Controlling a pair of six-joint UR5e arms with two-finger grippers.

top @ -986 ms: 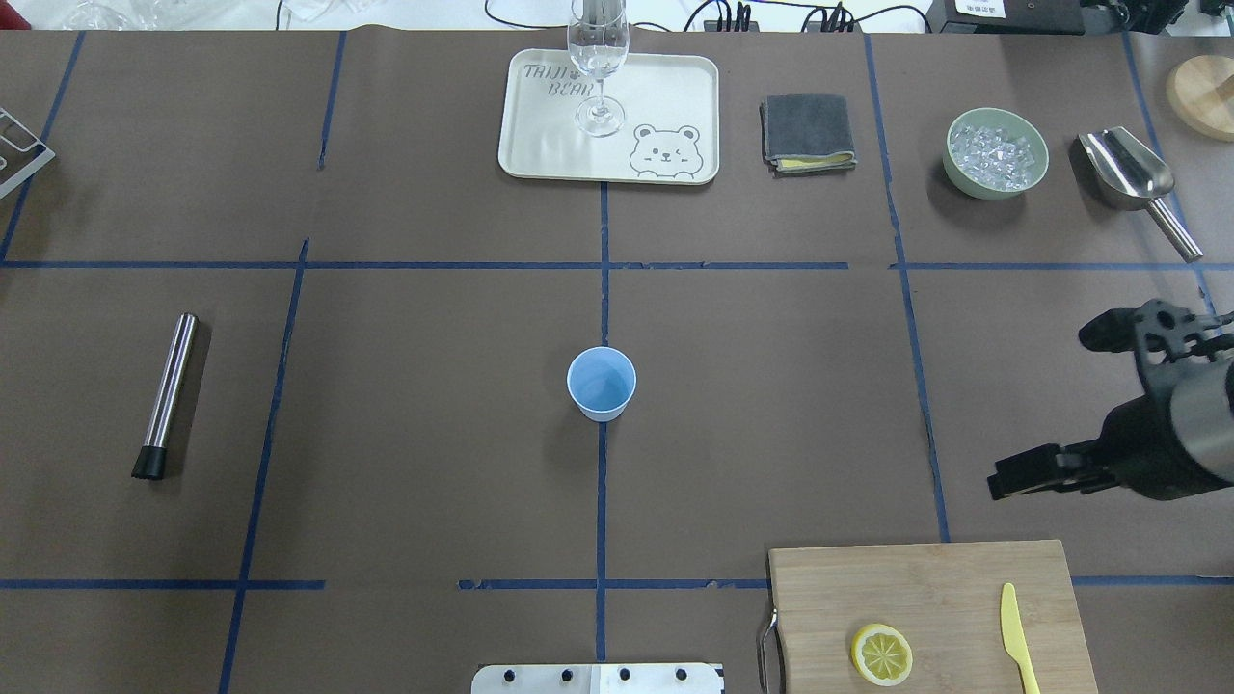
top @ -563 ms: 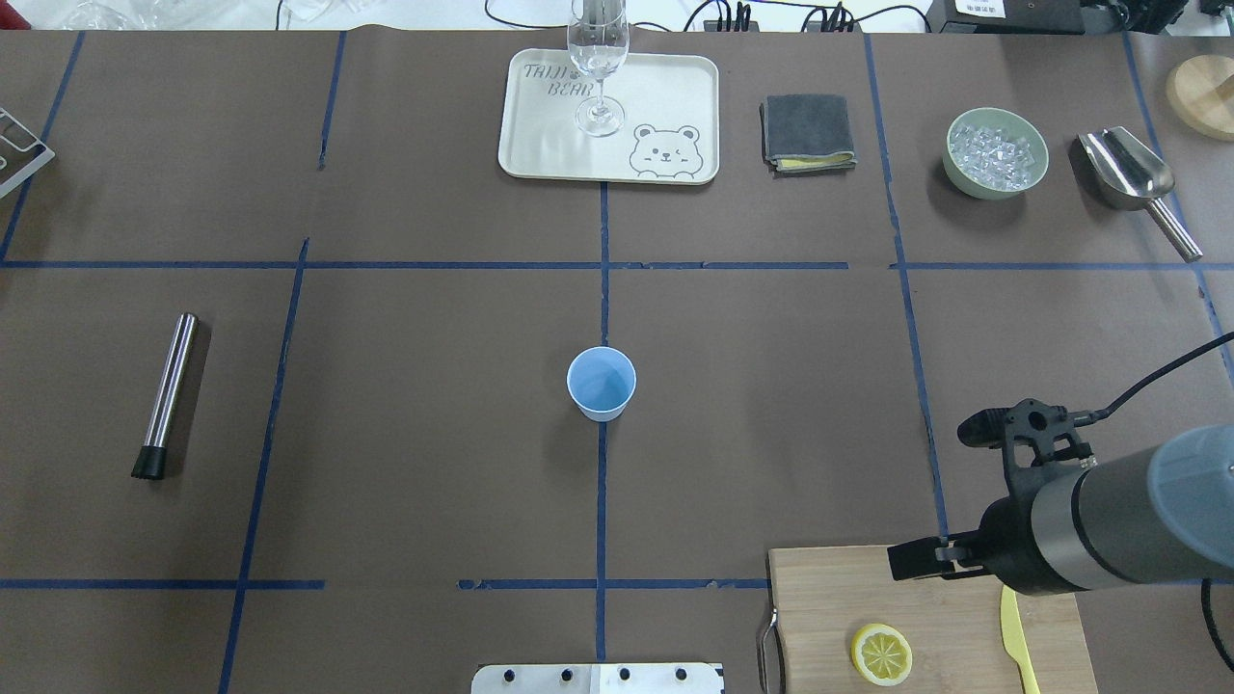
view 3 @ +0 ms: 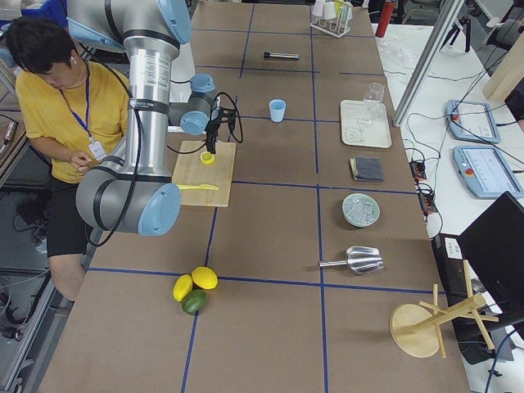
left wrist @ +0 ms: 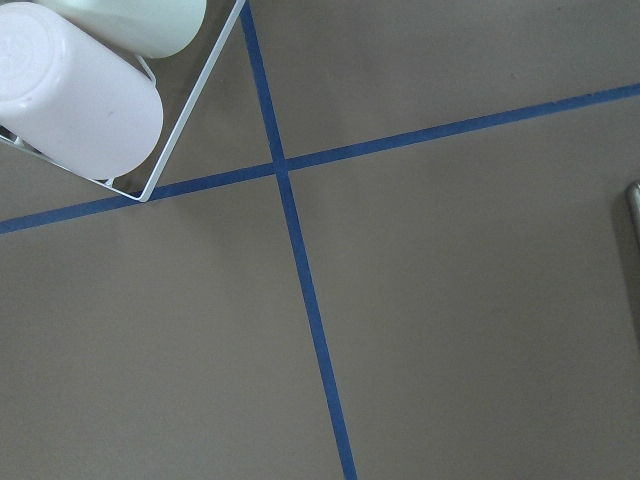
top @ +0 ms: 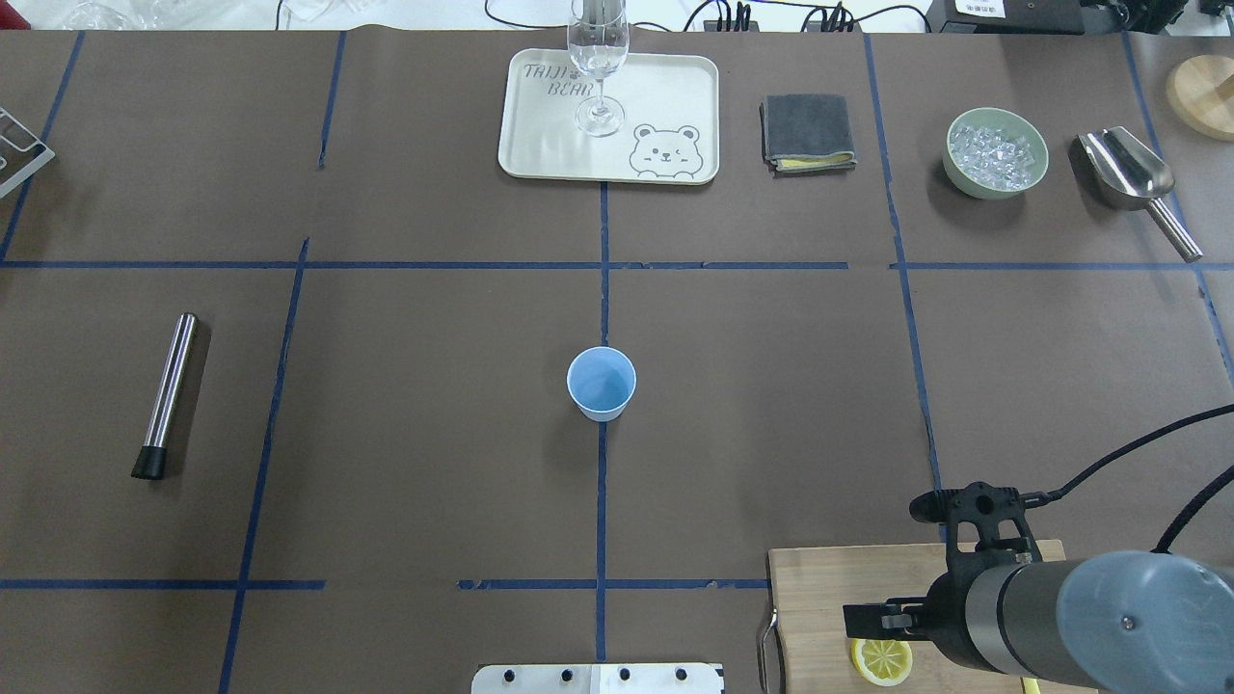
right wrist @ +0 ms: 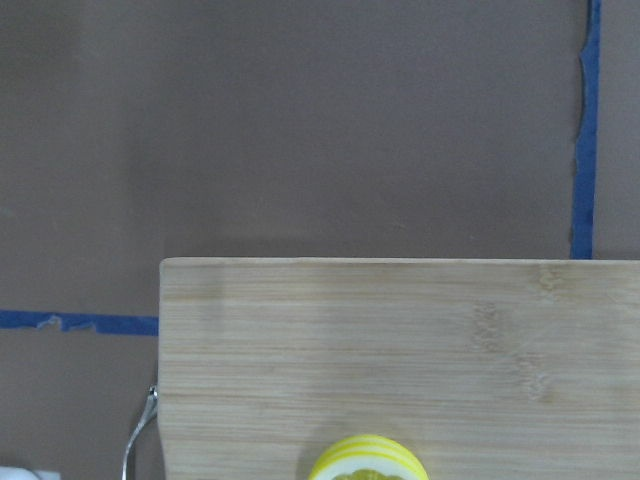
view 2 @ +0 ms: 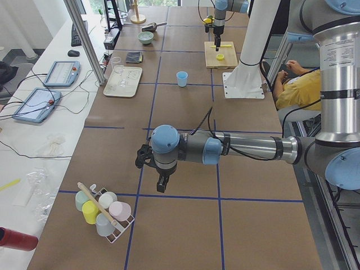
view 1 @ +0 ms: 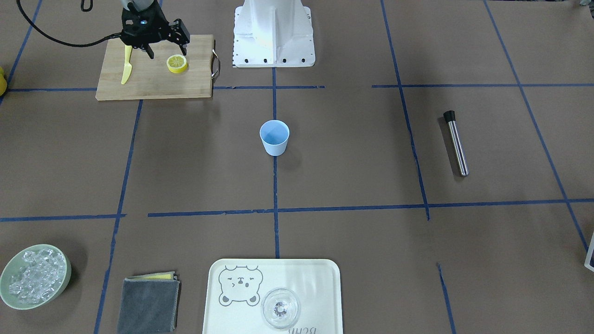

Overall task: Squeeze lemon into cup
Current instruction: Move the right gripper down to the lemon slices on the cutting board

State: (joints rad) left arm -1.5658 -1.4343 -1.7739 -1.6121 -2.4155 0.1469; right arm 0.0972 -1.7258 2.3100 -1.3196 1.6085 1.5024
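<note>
Since before, the right gripper [view 1: 167, 50] has slid above the lemon [view 1: 177, 63], jaws wide apart; centre it, drop, pinch gently.

The cream tray [top: 549, 145] at the table's far side carries grey outlined lettering in 2 lines: "TAIJ…", its end hidden behind the wine glass [top: 599, 48], and "BEAR" below. A drawn bear face sits in the tray's corner. A white label [top: 980, 8] on a black box is too small to read.

R end effector [view 1: 168, 52], jaws wide, over lemon [view 1: 177, 63] on board [view 1: 153, 84], cup [view 1: 274, 137] mid-table
</note>
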